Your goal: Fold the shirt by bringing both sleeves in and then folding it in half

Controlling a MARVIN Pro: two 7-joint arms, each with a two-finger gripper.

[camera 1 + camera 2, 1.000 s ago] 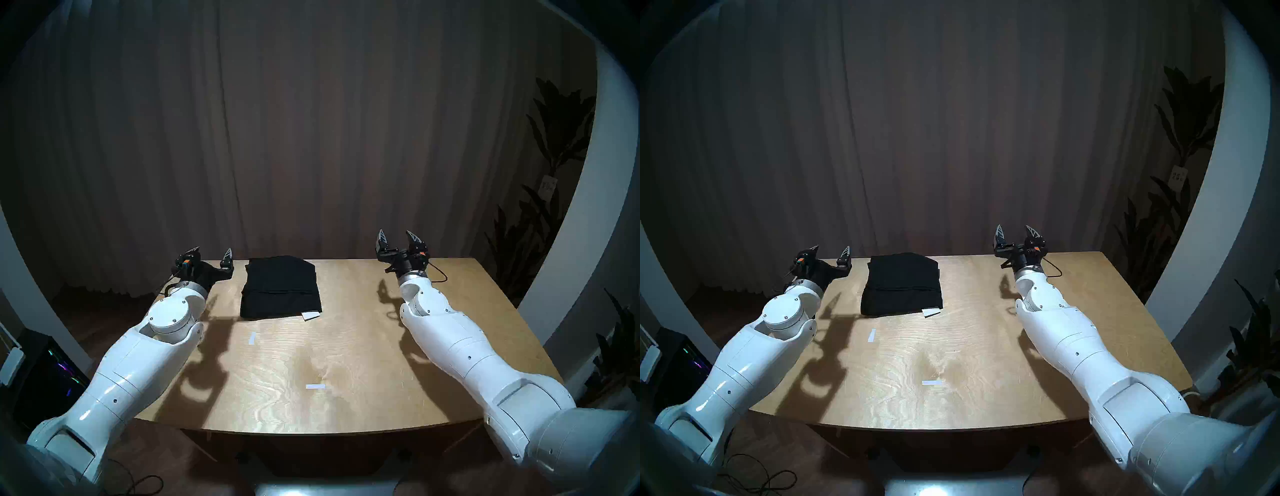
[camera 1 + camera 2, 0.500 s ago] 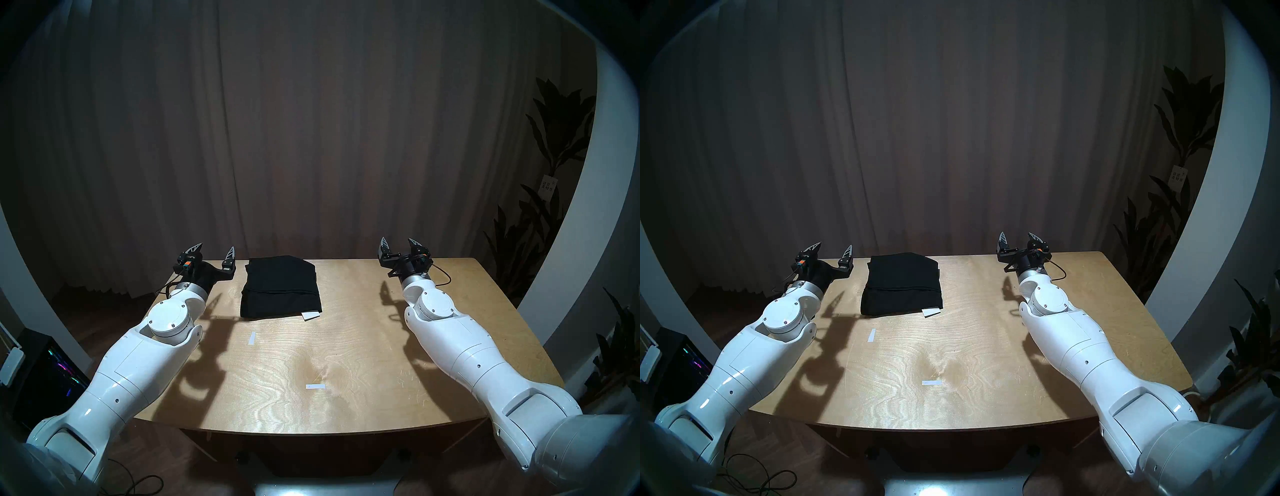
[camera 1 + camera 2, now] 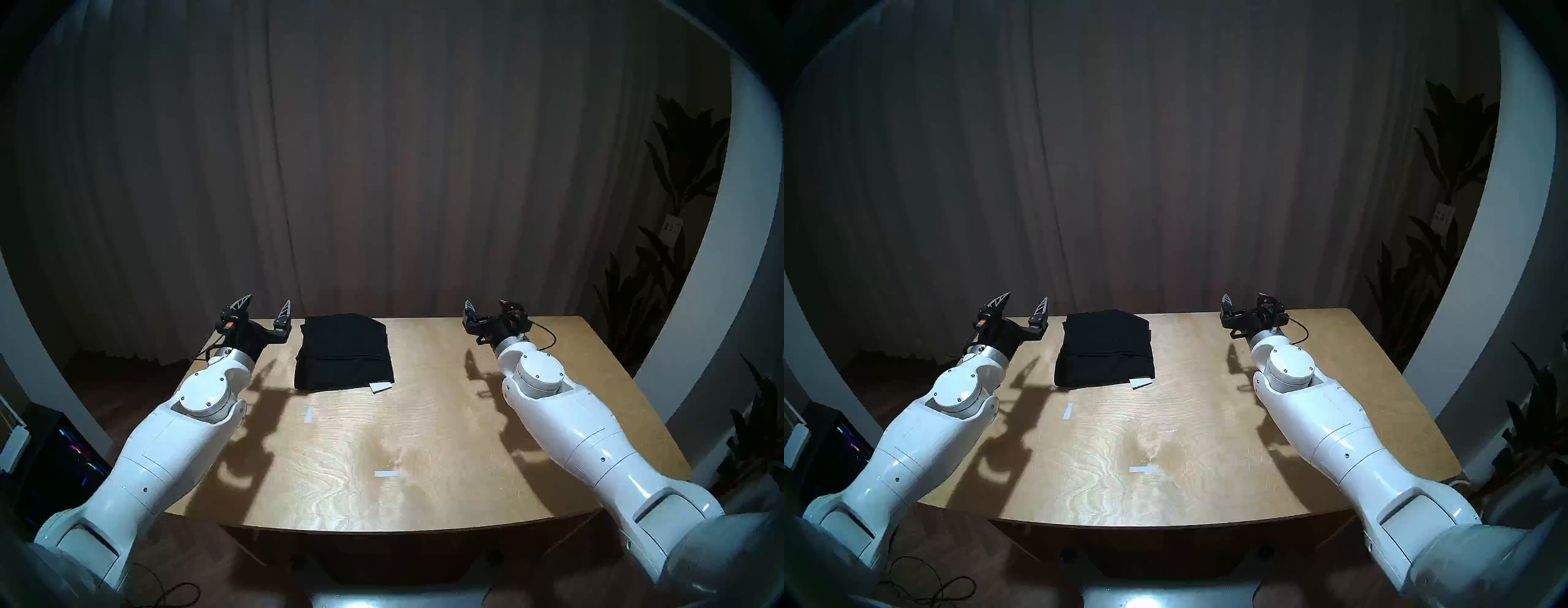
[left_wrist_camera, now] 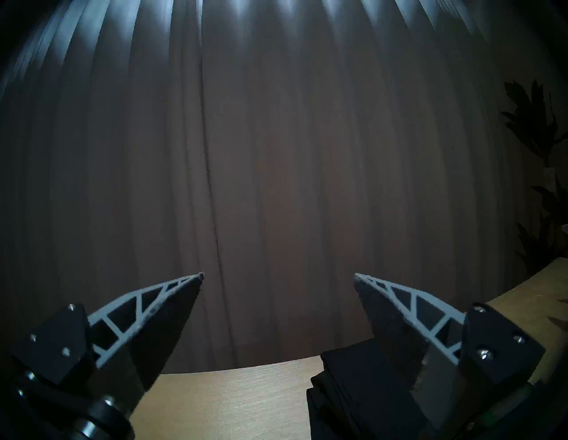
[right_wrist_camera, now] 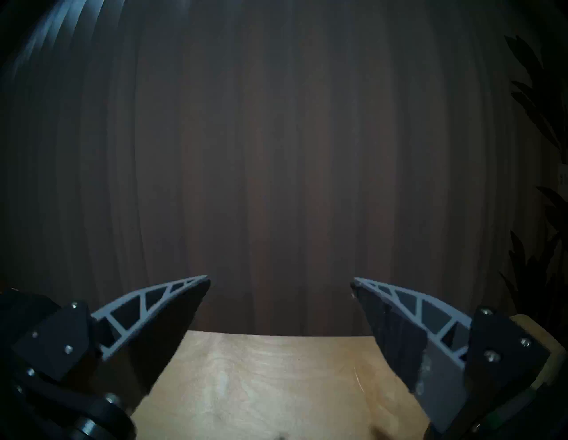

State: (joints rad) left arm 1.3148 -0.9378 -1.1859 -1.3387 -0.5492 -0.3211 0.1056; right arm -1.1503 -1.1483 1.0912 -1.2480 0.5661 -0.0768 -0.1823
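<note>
We see the shirt (image 3: 344, 352) lying folded at the far side of the surface (image 3: 424, 446), apparently finished, so both pincers hang spread and empty: left pincer (image 3: 266, 306) just beside it, right pincer (image 3: 487, 306) well apart. Since a second ago, the right pincer has dipped lower.

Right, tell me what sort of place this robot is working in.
Probably a home-like room or a staged test space rather than a factory: a plain wooden table stands before floor-length curtains, with a leafy houseplant in the corner and a lit-up computer tower on the floor.
</note>
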